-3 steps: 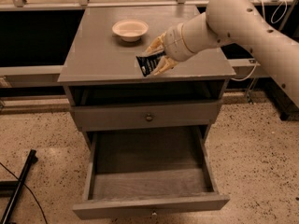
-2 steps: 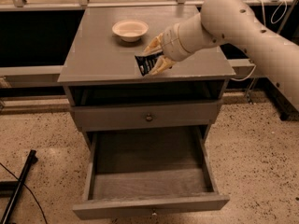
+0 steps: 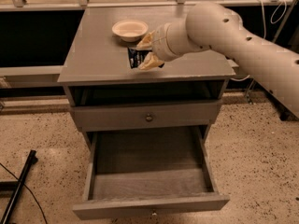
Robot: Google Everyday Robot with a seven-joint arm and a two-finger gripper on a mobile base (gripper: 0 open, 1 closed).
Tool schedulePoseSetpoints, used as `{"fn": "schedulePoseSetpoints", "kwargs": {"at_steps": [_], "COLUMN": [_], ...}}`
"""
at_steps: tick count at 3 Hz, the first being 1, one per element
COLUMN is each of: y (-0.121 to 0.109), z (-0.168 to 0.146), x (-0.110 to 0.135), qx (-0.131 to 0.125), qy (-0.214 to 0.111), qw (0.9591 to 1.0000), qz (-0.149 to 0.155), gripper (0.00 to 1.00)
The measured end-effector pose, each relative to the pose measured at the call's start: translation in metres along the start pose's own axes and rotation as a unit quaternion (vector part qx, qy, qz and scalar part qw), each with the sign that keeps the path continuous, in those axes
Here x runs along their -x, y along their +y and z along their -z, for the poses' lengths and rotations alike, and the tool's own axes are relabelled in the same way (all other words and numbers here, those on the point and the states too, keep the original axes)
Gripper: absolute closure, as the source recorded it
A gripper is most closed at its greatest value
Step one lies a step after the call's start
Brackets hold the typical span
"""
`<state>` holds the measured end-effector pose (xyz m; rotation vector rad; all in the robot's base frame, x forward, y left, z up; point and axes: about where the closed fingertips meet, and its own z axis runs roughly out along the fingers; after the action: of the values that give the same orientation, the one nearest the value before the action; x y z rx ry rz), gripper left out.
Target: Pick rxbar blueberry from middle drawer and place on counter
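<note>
My gripper [image 3: 146, 52] is over the middle of the counter [image 3: 98, 59], its cream fingers opening to let go of the rxbar blueberry [image 3: 137, 58], a small dark bar with white lettering. The bar is by the fingers, at or just above the counter top; I cannot tell if it touches. The middle drawer [image 3: 149, 181] stands pulled open below, its grey floor bare. The white arm reaches in from the right.
A cream bowl [image 3: 130, 30] sits on the counter just behind and left of the gripper. The upper drawer front with its round knob [image 3: 148, 117] is shut. A black pole [image 3: 18, 190] lies on the speckled floor at the lower left.
The gripper with the bar has moved a little to the left and back over the counter, closer to the bowl.
</note>
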<state>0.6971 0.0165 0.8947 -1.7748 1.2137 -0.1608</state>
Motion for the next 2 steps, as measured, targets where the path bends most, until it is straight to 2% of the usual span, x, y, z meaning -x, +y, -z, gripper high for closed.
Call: {"fn": "schedulePoseSetpoints", "kwargs": {"at_steps": [1,2], "y": [-0.0021,-0.0019], "z": [-0.002,-0.0021], "x": [0.001,0.0011], "qx": [-0.006,-0.005], "qy": [-0.002,-0.002], "qw": [0.9999,0.9999], "qz": [-0.015,-0.014], "gripper": [0.35,0.12]}}
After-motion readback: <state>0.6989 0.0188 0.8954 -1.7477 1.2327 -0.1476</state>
